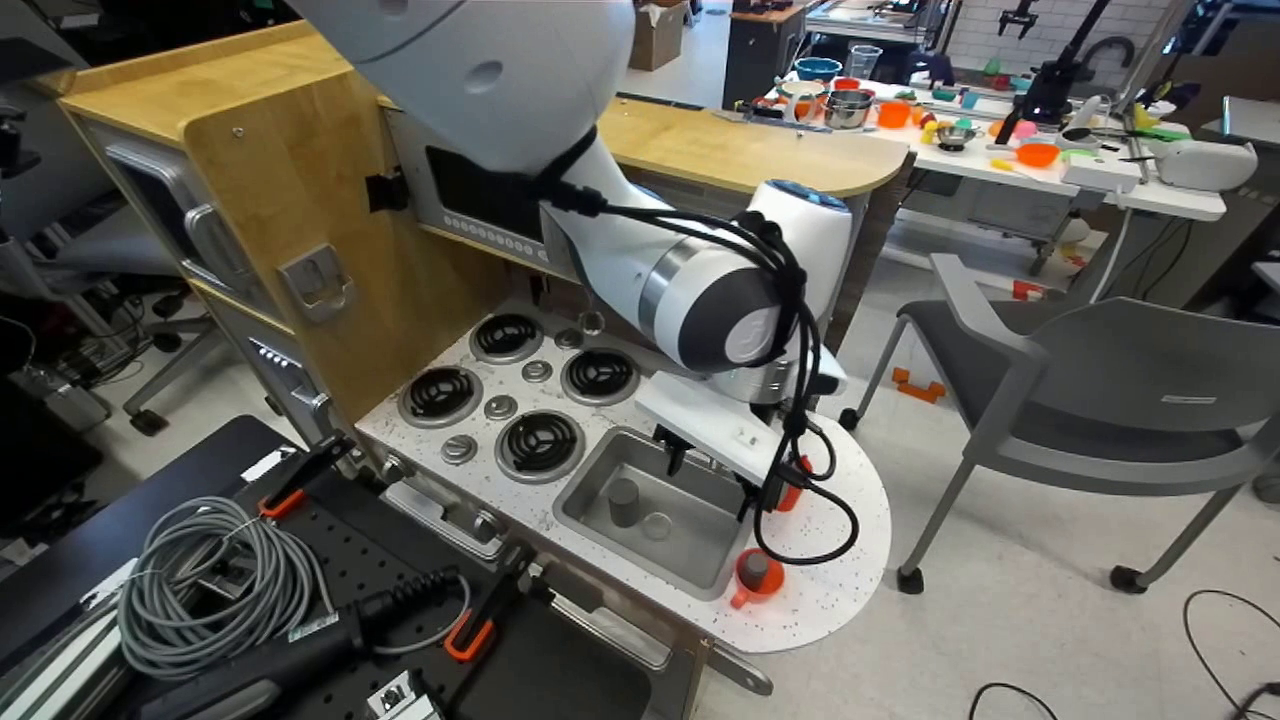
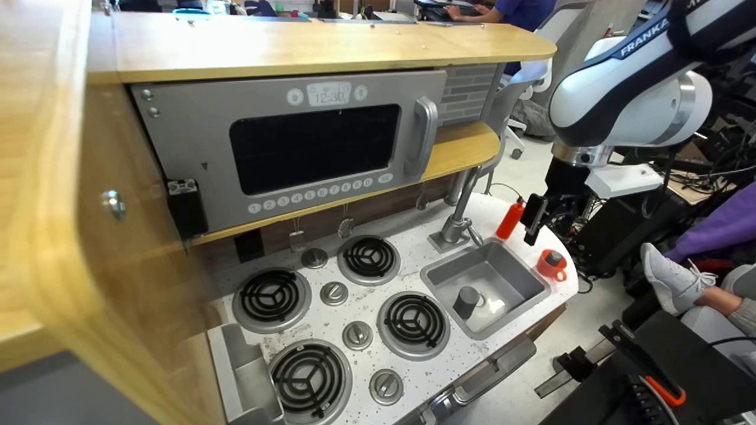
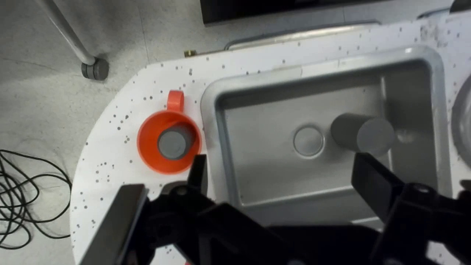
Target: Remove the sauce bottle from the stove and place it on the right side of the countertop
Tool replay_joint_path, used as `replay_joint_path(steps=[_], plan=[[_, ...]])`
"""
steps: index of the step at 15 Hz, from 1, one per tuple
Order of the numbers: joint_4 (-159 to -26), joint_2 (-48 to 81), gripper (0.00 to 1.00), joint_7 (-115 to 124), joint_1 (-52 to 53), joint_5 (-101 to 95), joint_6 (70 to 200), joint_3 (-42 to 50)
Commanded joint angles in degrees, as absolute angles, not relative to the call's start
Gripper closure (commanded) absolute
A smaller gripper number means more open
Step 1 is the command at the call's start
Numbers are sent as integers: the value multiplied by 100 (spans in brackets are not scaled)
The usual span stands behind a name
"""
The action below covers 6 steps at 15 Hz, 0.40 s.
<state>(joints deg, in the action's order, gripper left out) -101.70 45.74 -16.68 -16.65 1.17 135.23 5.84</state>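
Note:
The red sauce bottle [image 2: 510, 220] stands upright on the white countertop [image 2: 485, 208], at the rounded end beside the sink and near the faucet. In an exterior view the bottle [image 1: 789, 496] is partly hidden behind the gripper and cables. In the wrist view only a sliver of red shows at the bottom edge. The stove [image 2: 353, 308] has four bare black burners; it also shows in an exterior view [image 1: 520, 401]. My gripper [image 3: 281, 158] is open and empty above the sink and rounded end. In an exterior view the gripper [image 2: 531, 227] is beside the bottle, apart from it.
A low red-orange cup [image 3: 150, 156] with a grey cylinder inside stands at the sink's end. Another grey cylinder [image 3: 368, 134] is in the steel sink [image 3: 217, 88]. The faucet [image 2: 453, 229] rises behind the sink. A microwave-like box [image 2: 177, 118] overhangs the stove.

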Motion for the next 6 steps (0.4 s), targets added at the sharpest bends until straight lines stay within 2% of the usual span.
replay_joint_path(steps=[1,6], plan=[[-10368,4462,0,-1664,-1652,-42,13507,553],[-10733,4200,0,-1755,-1599,-136,13509,572]])
